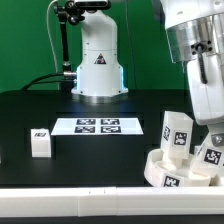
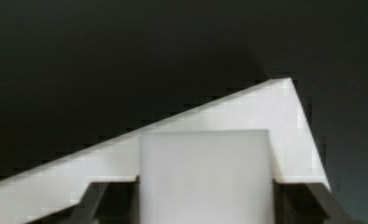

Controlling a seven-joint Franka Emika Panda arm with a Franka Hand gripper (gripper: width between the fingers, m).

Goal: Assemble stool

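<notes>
The stool's round white seat (image 1: 168,173) lies at the front of the exterior view's right. One tagged leg (image 1: 177,133) stands upright on it. A second leg (image 1: 211,153) tilts over the seat's right side, and my gripper (image 1: 211,135) comes down on it from above. In the wrist view that leg (image 2: 206,165) fills the gap between the dark fingers (image 2: 112,198), which press on both its sides, so my gripper (image 2: 206,200) is shut on it. A third leg (image 1: 40,142) stands alone on the exterior view's left.
The marker board (image 1: 98,126) lies flat on the black table in front of the arm's white base (image 1: 98,70). A slanted white surface (image 2: 252,115) shows behind the held leg in the wrist view; which part it is I cannot tell.
</notes>
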